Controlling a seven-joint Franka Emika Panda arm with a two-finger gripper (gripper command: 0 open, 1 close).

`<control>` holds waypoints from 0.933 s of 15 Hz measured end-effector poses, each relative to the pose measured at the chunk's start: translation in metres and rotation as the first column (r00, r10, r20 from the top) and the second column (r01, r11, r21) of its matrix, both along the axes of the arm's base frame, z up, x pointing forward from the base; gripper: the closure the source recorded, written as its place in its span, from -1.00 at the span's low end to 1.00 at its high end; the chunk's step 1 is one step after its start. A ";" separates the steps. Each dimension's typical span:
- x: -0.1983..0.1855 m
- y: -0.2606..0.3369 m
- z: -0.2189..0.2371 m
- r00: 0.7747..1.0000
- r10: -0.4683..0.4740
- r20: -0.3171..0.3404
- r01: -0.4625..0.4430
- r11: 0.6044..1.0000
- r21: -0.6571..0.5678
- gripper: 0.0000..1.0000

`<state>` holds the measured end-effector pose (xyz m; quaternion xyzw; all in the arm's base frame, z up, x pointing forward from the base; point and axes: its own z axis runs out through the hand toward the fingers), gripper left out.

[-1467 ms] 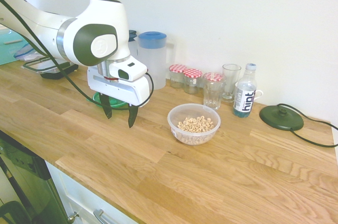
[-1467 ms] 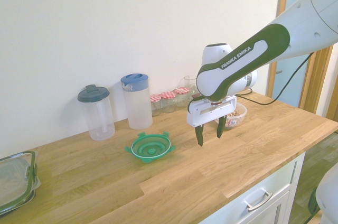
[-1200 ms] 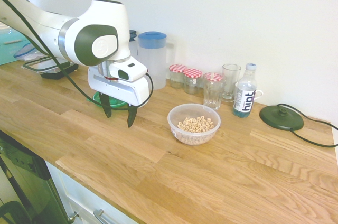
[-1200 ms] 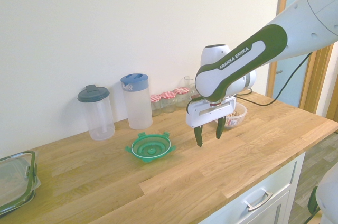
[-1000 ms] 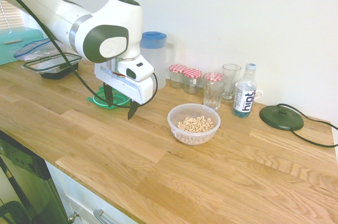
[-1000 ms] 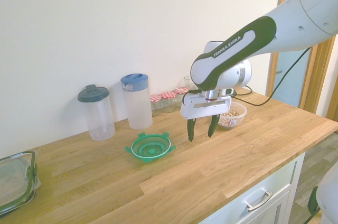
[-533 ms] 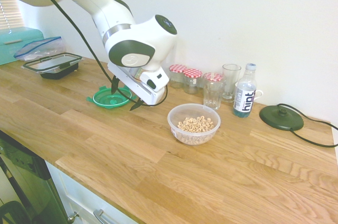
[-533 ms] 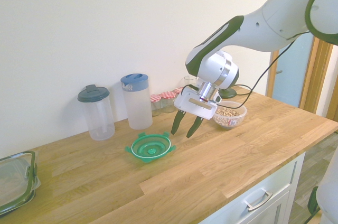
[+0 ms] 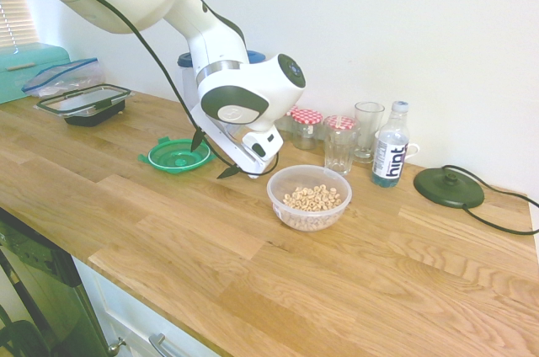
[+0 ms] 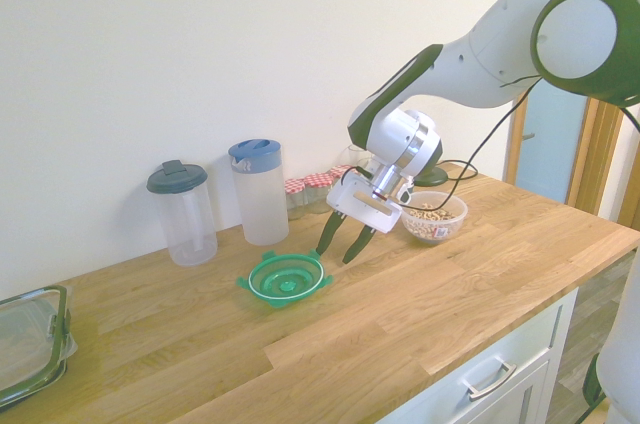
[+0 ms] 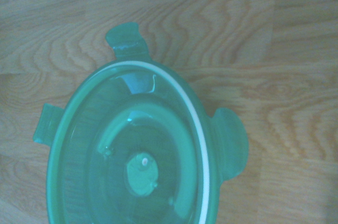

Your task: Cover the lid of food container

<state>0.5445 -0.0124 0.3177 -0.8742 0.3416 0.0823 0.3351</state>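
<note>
My tool (image 9: 213,156) is spread wide & empty, tilted down just above the counter (image 9: 253,264). The green lid (image 9: 175,155) lies flat on the counter at my tool's 9 o'clock, not touching. The food container (image 9: 309,197) w/ cereal rings sits at 3 o'clock, uncovered.

Only one bit of print can be read: the word "hint", in dark letters running sideways up the white label of the small clear plastic water bottle with a pale blue cap (image 9: 391,155), standing by the wall next to the drinking glasses. Nothing else on the counter carries legible lettering.
</note>
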 end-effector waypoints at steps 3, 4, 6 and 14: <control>0.018 0.027 -0.007 1.000 0.016 0.013 -0.016 0.999 0.038 -1.00; 0.021 0.031 -0.008 1.000 0.013 0.013 -0.014 0.999 0.048 -1.00; 0.022 0.037 -0.011 1.000 -0.001 0.014 0.000 0.997 0.073 -1.00; 0.020 0.062 -0.024 0.997 -0.070 -0.015 0.072 0.981 0.180 1.00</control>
